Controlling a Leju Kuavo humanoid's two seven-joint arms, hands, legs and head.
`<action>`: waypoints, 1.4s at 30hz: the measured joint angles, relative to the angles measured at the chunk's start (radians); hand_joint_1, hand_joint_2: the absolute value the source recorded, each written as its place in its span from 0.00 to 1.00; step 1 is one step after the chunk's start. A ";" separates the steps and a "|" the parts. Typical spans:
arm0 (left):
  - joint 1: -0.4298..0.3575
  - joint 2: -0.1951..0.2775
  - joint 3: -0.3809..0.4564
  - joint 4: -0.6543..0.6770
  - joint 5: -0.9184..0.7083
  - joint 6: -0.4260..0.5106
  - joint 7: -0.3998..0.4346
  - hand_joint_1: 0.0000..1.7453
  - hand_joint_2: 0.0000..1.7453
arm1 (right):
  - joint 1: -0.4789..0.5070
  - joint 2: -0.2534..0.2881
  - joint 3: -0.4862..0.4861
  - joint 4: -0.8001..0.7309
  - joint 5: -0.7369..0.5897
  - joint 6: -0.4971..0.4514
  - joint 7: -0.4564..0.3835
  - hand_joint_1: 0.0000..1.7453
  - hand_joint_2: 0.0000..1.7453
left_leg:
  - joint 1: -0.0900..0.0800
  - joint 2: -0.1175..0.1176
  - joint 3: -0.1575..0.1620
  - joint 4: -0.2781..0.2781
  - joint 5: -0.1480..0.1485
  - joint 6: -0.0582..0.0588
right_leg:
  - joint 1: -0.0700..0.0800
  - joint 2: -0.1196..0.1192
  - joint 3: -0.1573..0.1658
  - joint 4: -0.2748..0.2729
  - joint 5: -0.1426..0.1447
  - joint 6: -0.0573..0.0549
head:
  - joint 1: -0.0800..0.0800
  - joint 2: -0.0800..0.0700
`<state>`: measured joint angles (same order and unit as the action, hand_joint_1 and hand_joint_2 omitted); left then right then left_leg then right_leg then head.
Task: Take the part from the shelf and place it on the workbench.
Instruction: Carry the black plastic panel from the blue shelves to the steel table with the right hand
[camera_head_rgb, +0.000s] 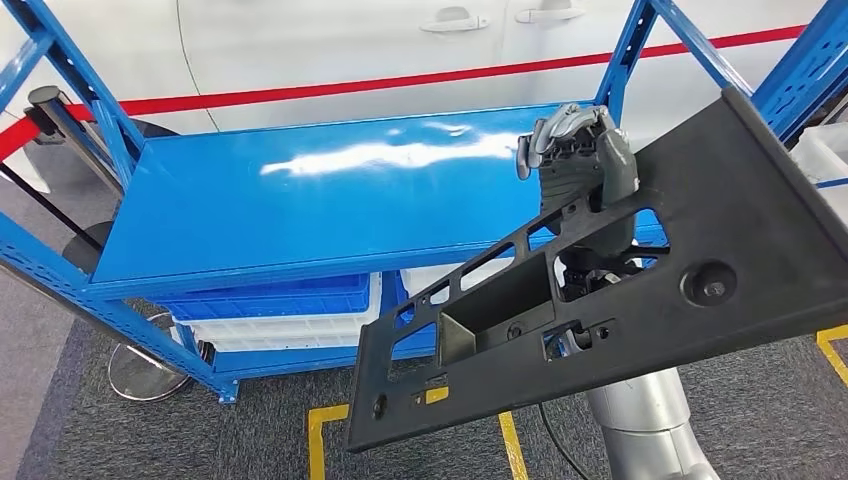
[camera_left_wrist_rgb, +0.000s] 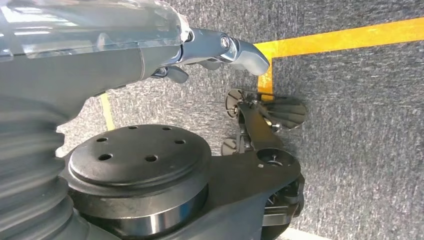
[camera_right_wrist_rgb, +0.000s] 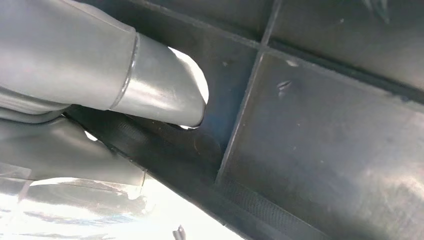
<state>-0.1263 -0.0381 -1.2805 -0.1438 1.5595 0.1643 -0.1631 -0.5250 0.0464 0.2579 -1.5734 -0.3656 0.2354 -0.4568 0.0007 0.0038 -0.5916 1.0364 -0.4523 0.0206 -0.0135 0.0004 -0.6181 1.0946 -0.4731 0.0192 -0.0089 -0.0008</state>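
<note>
Black part (camera_head_rgb: 700, 240) gripped by right hand (camera_head_rgb: 580, 160) fingers (camera_right_wrist_rgb: 160, 90).

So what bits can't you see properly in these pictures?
- Right hand, head view: the black part covers its lower half.
- Black part, head view: its far right corner is cut off by the picture's edge.
- Workbench: I cannot tell where it is.
- Left hand, left wrist view: its fingers are mostly hidden.

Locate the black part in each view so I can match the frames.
Head view: the part fills the lower right, tilted, gripped by the right hand in front of the shelf.
Left wrist view: not in it.
Right wrist view: its ribbed underside spans the frame, the thumb pressed against it.
Shared landmark: the right hand.
</note>
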 joint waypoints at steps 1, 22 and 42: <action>0.000 0.000 0.000 0.000 0.000 0.000 0.000 0.00 1.00 | -0.001 0.000 0.000 0.000 0.000 0.001 0.000 1.00 0.00 | -0.002 0.000 -0.004 0.003 0.001 -0.005 | 0.002 0.000 0.011 -0.029 0.007 -0.005 | 0.000 0.000; -0.003 0.003 0.000 0.000 0.000 -0.006 0.006 0.00 1.00 | 0.001 0.007 0.000 -0.003 -0.001 0.008 0.001 1.00 0.00 | 0.003 0.003 0.058 -0.040 -0.013 0.008 | -0.002 -0.003 -0.070 -0.001 0.026 0.004 | -0.001 0.000; 0.000 0.005 0.000 0.001 -0.003 -0.003 0.017 0.00 1.00 | 0.041 0.007 -0.012 -0.015 0.008 0.019 0.004 1.00 0.00 | 0.008 0.001 -0.105 0.266 -0.131 -0.050 | -0.001 -0.007 0.001 -0.063 0.036 -0.045 | -0.004 0.000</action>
<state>-0.1265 -0.0327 -1.2802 -0.1426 1.5567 0.1617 -0.1465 -0.4840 0.0534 0.2455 -1.5885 -0.3581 0.2544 -0.4527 0.0086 0.0043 -0.6963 1.3020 -0.5833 -0.0290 -0.0145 -0.0067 -0.6170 1.0316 -0.4369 -0.0262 -0.0131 -0.0008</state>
